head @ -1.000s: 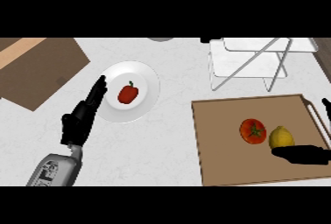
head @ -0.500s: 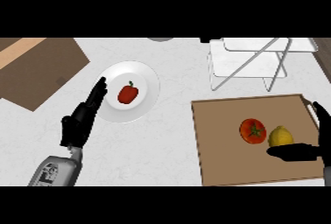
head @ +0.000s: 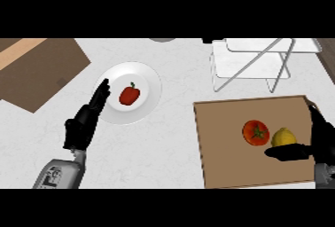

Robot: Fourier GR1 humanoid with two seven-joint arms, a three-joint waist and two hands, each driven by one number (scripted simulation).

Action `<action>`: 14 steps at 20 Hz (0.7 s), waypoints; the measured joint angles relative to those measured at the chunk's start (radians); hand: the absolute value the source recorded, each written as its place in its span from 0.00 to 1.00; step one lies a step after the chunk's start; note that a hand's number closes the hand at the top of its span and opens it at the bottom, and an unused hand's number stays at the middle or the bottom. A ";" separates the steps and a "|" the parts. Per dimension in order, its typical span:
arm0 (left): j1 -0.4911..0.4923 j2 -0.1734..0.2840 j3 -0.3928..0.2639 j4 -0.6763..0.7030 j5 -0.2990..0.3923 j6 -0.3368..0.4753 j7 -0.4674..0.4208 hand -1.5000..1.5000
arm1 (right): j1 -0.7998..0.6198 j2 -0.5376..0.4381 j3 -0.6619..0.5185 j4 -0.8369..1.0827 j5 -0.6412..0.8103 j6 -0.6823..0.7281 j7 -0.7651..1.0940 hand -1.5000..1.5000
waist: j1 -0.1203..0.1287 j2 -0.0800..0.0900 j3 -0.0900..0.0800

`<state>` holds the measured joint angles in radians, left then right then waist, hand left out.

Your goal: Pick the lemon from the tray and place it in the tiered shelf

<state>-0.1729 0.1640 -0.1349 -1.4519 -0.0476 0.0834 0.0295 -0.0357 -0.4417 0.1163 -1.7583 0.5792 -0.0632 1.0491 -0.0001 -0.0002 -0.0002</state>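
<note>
Lemon (head: 284, 137) is found near the tray's (head: 222, 150) right edge, just beside the right hand (head: 313, 148), whose fingers are spread open around it, not closed.

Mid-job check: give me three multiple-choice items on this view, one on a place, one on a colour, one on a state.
1. Where is the lemon?
A. on the plate
B. on the tray
C. in the shelf

2. What colour is the pepper on the plate?
A. red
B. green
C. yellow

3. How is the left hand?
A. curled round the pepper
B. open, fingers straight
C. out of view

Key: B, it lies on the brown tray beside the tomato; A, it is red; B, it rests open at the plate's edge.
</note>
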 measured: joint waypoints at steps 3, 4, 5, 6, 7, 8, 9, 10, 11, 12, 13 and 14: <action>-0.009 -0.001 0.021 0.005 0.000 -0.014 0.004 0.50 | 0.001 0.024 -0.021 0.033 0.019 0.011 -0.020 0.00 | 0.000 0.000 0.000; -0.016 -0.009 0.024 0.017 -0.007 -0.012 0.003 0.50 | 0.009 0.037 -0.020 0.031 0.031 0.014 -0.023 0.00 | -0.001 0.000 0.000; -0.022 -0.014 0.024 0.021 -0.013 -0.012 0.007 0.50 | 0.003 0.047 -0.032 0.048 0.032 0.015 -0.031 0.00 | -0.001 0.000 0.000; -0.019 -0.020 0.027 0.036 -0.018 -0.014 -0.014 0.50 | 0.009 0.053 -0.041 0.056 0.036 0.017 -0.038 0.00 | -0.001 0.000 0.000; -0.017 -0.024 0.029 0.029 -0.022 -0.018 -0.006 0.50 | 0.004 0.064 -0.048 0.071 0.044 0.019 -0.043 0.00 | -0.001 0.000 0.000; 0.002 -0.020 0.029 0.005 -0.021 -0.028 -0.001 0.50 | -0.005 0.072 -0.055 0.088 0.049 0.022 -0.048 0.00 | 0.000 0.000 0.000; 0.002 -0.024 0.035 0.010 -0.024 -0.032 -0.006 0.50 | -0.005 0.076 -0.067 0.082 0.050 0.033 -0.051 0.00 | 0.000 0.000 0.000; -0.002 -0.024 0.045 0.027 -0.023 -0.040 -0.022 0.50 | -0.005 0.082 -0.073 0.094 0.055 0.038 -0.060 0.00 | 0.000 0.000 0.000; -0.005 -0.024 0.054 0.040 -0.022 -0.047 -0.033 0.50 | -0.013 0.093 -0.076 0.113 0.062 0.039 -0.066 0.00 | 0.000 0.000 0.000; -0.005 -0.030 0.054 0.045 -0.031 -0.046 -0.037 0.50 | -0.010 0.098 -0.084 0.117 0.063 0.047 -0.078 0.00 | -0.001 0.000 0.000; -0.007 -0.033 0.058 0.039 -0.036 -0.046 -0.030 0.50 | -0.020 0.106 -0.090 0.132 0.068 0.051 -0.086 0.00 | 0.000 0.000 0.000; 0.002 -0.035 0.054 0.021 -0.043 -0.046 -0.019 0.50 | -0.002 0.112 -0.094 0.122 0.072 0.052 -0.096 0.00 | 0.000 0.000 0.000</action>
<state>-0.1708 0.1290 -0.0805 -1.4306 -0.0903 0.0375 0.0107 -0.0380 -0.3293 0.0219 -1.6365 0.6510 -0.0117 0.9529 -0.0005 -0.0002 -0.0001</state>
